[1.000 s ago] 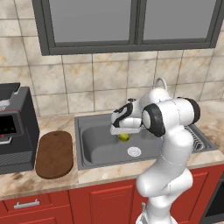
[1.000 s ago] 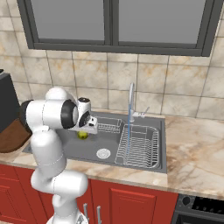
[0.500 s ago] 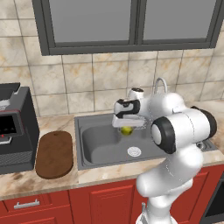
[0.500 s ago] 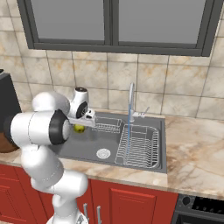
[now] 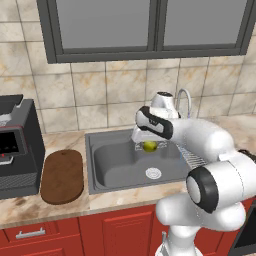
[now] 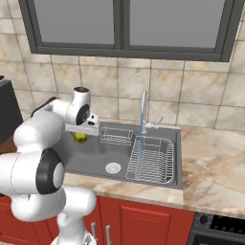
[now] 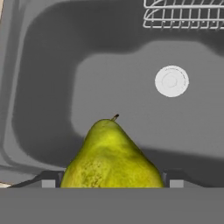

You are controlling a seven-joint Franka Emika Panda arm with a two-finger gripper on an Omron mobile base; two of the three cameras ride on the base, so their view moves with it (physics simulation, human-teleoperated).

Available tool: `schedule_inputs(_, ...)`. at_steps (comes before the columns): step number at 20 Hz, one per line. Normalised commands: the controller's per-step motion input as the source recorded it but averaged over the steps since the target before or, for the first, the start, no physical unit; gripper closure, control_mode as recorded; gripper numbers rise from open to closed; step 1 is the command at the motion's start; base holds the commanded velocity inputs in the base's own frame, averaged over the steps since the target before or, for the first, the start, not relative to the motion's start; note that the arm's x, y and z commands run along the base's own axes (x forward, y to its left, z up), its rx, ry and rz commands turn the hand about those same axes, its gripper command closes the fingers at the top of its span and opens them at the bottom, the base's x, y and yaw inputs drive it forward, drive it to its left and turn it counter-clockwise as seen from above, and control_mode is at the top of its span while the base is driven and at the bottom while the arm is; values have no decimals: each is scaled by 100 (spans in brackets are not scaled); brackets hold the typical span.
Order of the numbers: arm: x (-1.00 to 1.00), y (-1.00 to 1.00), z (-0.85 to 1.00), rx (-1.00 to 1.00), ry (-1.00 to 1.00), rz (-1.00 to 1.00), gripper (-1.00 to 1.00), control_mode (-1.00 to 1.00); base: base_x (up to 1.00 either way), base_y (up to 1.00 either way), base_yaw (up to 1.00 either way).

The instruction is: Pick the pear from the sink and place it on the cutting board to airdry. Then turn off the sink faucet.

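While water runs in a thin blue line from the sink faucet [image 6: 143, 109], the claw [image 5: 148, 145] hangs above the sink [image 5: 114, 165], clamped on the pear [image 5: 149, 146]. From the hand view the pear [image 7: 112, 158] sits between the two dark fingertips [image 7: 50, 180], stem pointing away from the hand, with the grey basin floor and the round white drain [image 7: 171, 81] well below it. From the left the fruit is lifted clear of the basin floor, over the back half of the sink and behind the drain [image 5: 153, 173]. From the right, the pear [image 6: 80, 138] peeks out just under the white hand, at the left end of the basin.

On the worktop [image 5: 60, 207] to the left of the sink lies the cutting board [image 5: 62, 175], dark brown and bare, just beside the black coffee machine [image 5: 17, 142]. A small wire basket [image 6: 116, 137] sits at the back of the basin, and a wire drying rack [image 6: 152, 160] fills its right part. The stream from the tap falls at the rack's left edge.
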Motion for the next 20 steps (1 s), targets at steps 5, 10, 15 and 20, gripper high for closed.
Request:
schedule_inputs(5,-65,0,57,0,0,1,100,-100,0,0,0)
schedule_inputs(10,-72,0,55,0,-1,1,100,-100,0,0,0)
schedule_inputs(15,-78,0,49,0,0,0,100,-100,0,0,0)
schedule_inputs(20,-82,1,39,0,-4,0,100,-100,0,0,0)
